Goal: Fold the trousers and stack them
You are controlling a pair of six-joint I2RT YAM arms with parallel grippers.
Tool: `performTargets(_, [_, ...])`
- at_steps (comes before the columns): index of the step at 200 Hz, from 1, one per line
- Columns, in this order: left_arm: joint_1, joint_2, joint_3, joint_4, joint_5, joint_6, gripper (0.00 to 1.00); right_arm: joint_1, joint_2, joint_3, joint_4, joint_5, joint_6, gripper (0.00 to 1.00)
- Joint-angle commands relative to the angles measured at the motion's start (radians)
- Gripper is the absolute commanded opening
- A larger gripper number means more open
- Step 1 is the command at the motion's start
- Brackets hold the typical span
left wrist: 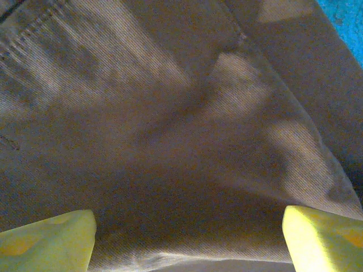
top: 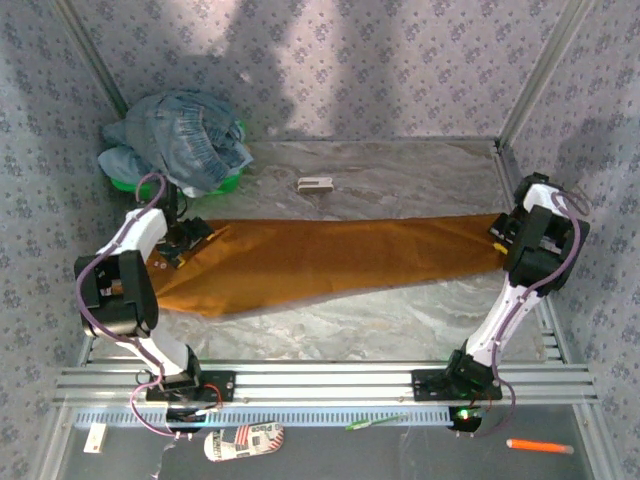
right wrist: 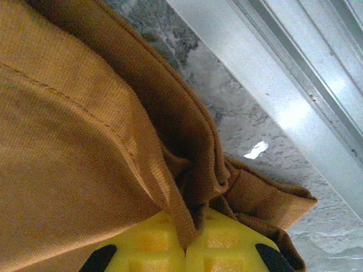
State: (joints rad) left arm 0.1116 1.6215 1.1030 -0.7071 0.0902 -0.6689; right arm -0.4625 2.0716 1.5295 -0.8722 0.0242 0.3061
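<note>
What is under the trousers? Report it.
The trousers lie spread on the crinkled silvery table cover, which shows beyond their long edges. Anything directly beneath the cloth is covered and cannot be seen.

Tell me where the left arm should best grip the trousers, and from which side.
Take the wide left end of the trousers, near its far corner, straight down from above. The cloth lies flat on the table, so a top pinch should suit it; the left fingers hang open there, and the right fingers pinch the narrow end.
</note>
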Motion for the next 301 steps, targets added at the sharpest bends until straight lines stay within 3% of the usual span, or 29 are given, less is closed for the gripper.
performTargets(1, [0.012, -0.044, 0.011, -0.028, 0.014, 0.025, 0.85, 0.014, -0.058, -0.076, 0.057, -0.173, 0.012, 0.0])
performTargets(86, [0.067, -0.143, 0.019, -0.039, 0.082, 0.037, 0.83, 0.194, -0.448, -0.226, 0.129, -0.292, 0.112, 0.0])
performTargets(156, [0.107, -0.213, -0.017, -0.022, 0.141, 0.032, 0.83, 0.604, -0.608, -0.141, 0.077, -0.226, 0.225, 0.0])
performTargets(218, [0.12, -0.217, -0.053, 0.021, 0.197, 0.007, 0.83, 0.97, -0.493, 0.086, 0.082, -0.122, 0.315, 0.0])
performTargets(266, [0.123, -0.215, -0.054, 0.022, 0.223, 0.006, 0.83, 1.143, -0.27, 0.299, 0.098, -0.15, 0.387, 0.0])
performTargets(301, [0.127, -0.216, -0.057, 0.051, 0.235, 0.011, 0.83, 1.212, -0.096, 0.416, 0.076, -0.17, 0.413, 0.0])
